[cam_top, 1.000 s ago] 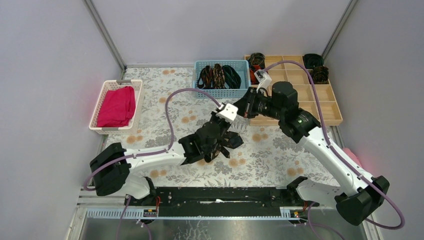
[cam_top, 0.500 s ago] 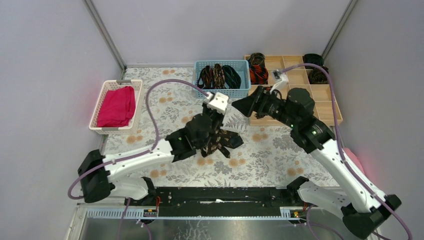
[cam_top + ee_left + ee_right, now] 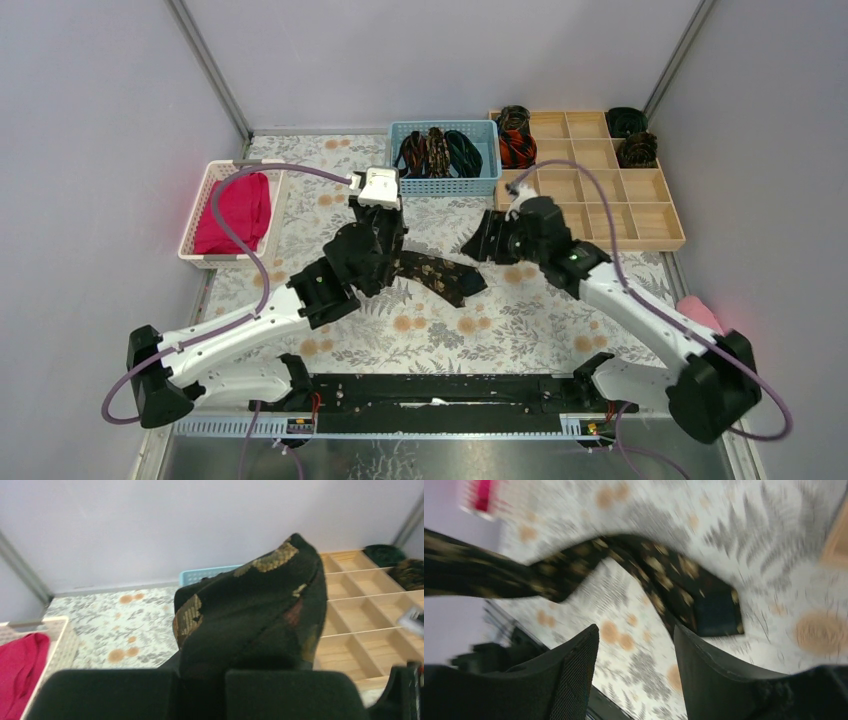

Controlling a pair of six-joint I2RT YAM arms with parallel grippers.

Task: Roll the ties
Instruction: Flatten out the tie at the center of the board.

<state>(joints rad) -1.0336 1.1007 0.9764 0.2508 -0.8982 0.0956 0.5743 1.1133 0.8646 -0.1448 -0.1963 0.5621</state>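
The left fingers [image 3: 388, 258] pinch one end of the black and gold tie [image 3: 440, 276]. Its other end lies on the desk [image 3: 520, 320], near the right fingers [image 3: 474, 247], which are spread wide.

From above, my left jaws are buried under my own left arm [image 3: 345, 265], and with them the end of the tie [image 3: 440, 275] they pinch. In my left wrist view the bunched tie [image 3: 250, 610] covers most of the blue basket [image 3: 205, 573]. The bottom edge cuts off my fingers [image 3: 115, 695], the right edge the wooden tray [image 3: 360, 605], the left the red cloth [image 3: 20, 670]. My right wrist view is blurred, and there the tie [image 3: 659, 580] runs out past the left edge.
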